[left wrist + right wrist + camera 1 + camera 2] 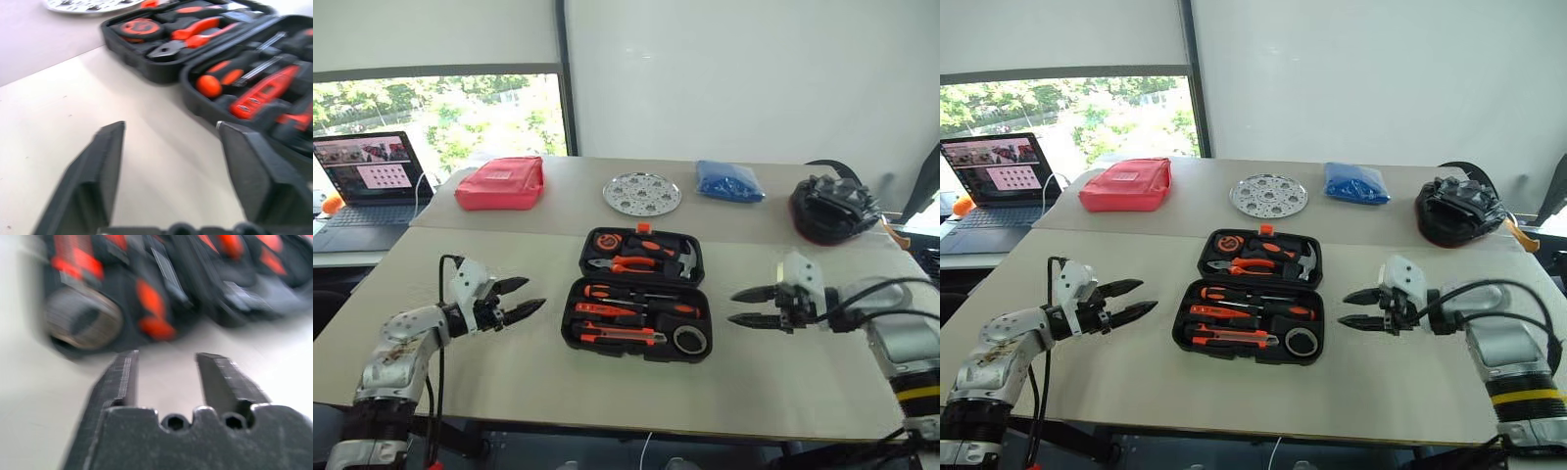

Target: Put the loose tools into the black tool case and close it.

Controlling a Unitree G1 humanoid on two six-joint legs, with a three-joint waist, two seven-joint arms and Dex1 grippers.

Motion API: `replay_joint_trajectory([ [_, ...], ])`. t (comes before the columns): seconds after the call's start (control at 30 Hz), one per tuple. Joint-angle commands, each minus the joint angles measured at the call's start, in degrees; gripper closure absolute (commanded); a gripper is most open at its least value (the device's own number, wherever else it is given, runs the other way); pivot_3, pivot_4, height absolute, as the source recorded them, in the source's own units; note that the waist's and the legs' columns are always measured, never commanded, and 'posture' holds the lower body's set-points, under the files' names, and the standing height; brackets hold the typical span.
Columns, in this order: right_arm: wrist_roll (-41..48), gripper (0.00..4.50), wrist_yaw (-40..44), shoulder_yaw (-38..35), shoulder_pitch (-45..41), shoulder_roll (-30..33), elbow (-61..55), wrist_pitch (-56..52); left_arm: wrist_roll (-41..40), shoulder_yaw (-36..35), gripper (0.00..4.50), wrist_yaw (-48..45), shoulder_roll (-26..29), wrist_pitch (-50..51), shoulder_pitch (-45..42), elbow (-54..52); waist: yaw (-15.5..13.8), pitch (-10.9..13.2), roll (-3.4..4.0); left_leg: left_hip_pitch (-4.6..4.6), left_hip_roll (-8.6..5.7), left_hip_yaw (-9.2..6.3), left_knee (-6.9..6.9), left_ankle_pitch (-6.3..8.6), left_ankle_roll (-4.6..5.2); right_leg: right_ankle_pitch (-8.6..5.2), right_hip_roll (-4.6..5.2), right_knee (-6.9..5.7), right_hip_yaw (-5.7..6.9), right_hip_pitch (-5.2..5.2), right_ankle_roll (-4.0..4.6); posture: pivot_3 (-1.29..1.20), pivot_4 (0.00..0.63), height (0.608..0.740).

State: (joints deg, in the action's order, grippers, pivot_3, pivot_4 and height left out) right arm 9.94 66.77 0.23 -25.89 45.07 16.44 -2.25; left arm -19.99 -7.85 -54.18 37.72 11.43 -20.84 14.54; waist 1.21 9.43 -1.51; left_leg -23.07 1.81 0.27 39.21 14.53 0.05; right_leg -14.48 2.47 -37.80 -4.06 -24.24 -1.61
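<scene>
The black tool case (570, 329) lies open in the middle of the table, lid half away from me. Its near half holds two screwdrivers (619, 293) with orange-and-black handles, an orange-black utility knife (619, 337) and a dark tape roll (689, 340). My left gripper (534, 294) hovers open to the left of the case, pointing at it, with nothing between its fingers (93, 176). My right gripper (732, 306) stands open to the right of the case, also pointing at it and empty. The right wrist view shows the tape roll (83, 320) just past the fingers (120, 377).
The lid half holds orange-handled pliers (628, 264), a hammer (677, 257) and a tape measure (605, 241). At the back stand a red pouch (501, 183), a perforated metal disc (641, 193), a blue bag (728, 181) and a black helmet-like object (832, 208). A laptop (367, 186) sits far left.
</scene>
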Motion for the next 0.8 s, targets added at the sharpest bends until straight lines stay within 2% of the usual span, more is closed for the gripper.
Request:
replay_joint_trajectory([
  [0.03,-4.9,3.76,-8.1,0.0,-2.4,-3.2,5.3,10.8,3.0,2.1,2.78,3.9,-1.7,1.2,-3.1,0.9,0.1,0.0,0.00,0.00,0.00,0.00,0.00,-0.01,-0.03,0.01,0.00,-0.03,-0.01,-0.01,0.01,0.00,0.150,0.740],
  [0.1,-6.3,4.50,-10.4,0.8,-3.3,-5.4,6.8,13.0,3.9,3.6,3.62,4.2,-2.9,1.6,-4.0,1.2,0.3,0.0,0.00,0.03,-0.02,0.01,0.00,-0.02,-0.04,0.01,0.00,-0.08,-0.04,0.00,0.01,0.00,0.150,0.740],
  [0.17,-7.2,4.50,-11.3,2.0,-3.9,-7.2,8.2,13.7,4.8,5.2,4.38,4.6,-3.8,3.1,-4.7,1.4,0.3,0.0,0.00,0.03,-0.02,0.01,0.00,-0.03,-0.05,0.01,0.00,-0.12,-0.07,-0.02,0.02,0.00,0.150,0.740],
  [0.4,-8.0,4.50,-11.9,4.5,-4.0,-10.7,6.2,12.0,5.5,8.8,4.44,1.9,-4.7,4.1,-3.9,-0.9,0.3,0.0,0.00,0.03,-0.03,-0.01,0.00,-0.03,-0.05,0.01,0.01,-0.15,-0.06,0.00,0.02,0.00,0.150,0.740],
  [0.8,-5.7,4.50,-10.5,5.9,5.0,-10.6,-12.7,1.4,3.6,8.2,4.44,-3.1,-1.6,5.2,5.0,-11.7,0.9,0.0,0.01,0.07,0.01,-0.10,-0.19,-0.02,-0.05,0.01,0.01,-0.10,-0.04,-0.01,0.02,0.00,0.150,0.740],
])
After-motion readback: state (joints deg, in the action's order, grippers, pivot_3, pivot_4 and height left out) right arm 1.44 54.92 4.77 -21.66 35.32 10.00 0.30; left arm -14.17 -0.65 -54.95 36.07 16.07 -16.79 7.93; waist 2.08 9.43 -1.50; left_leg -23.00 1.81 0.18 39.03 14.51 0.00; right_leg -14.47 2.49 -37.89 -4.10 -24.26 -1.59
